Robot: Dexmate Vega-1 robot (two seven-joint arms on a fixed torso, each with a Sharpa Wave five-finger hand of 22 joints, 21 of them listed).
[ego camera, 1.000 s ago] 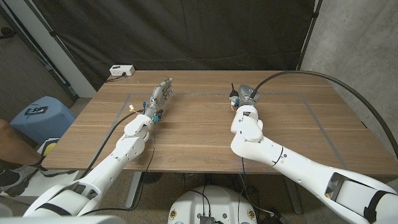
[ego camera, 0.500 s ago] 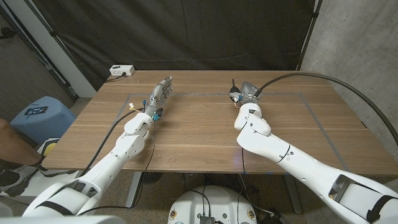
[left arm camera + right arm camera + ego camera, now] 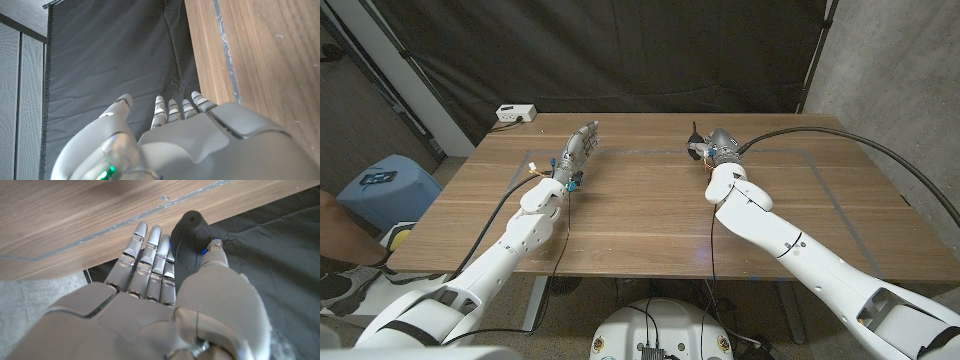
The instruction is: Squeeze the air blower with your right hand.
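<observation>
The black air blower [image 3: 695, 146] is held up over the far middle of the wooden table [image 3: 650, 215], its thin nozzle pointing up. My right hand [image 3: 721, 147] is holding it. In the right wrist view the blower [image 3: 190, 234] sits between the thumb and the straight fingers [image 3: 150, 255]; the thumb tip touches its side, and the fingers are not curled around it. My left hand [image 3: 578, 152] stands at the far left of the table with its fingers stretched out and apart, holding nothing; in the left wrist view this left hand [image 3: 175, 140] reaches over the table's edge.
Grey tape lines [image 3: 820, 180] mark a rectangle on the tabletop. A white power strip [image 3: 515, 114] lies beyond the far left corner. A blue stool [image 3: 382, 188] and part of a person [image 3: 335, 232] are off the left side. A black curtain hangs behind.
My right forearm has swung to the right and the right hand has shifted slightly right and up, carrying the blower with it. The left arm has not moved.
</observation>
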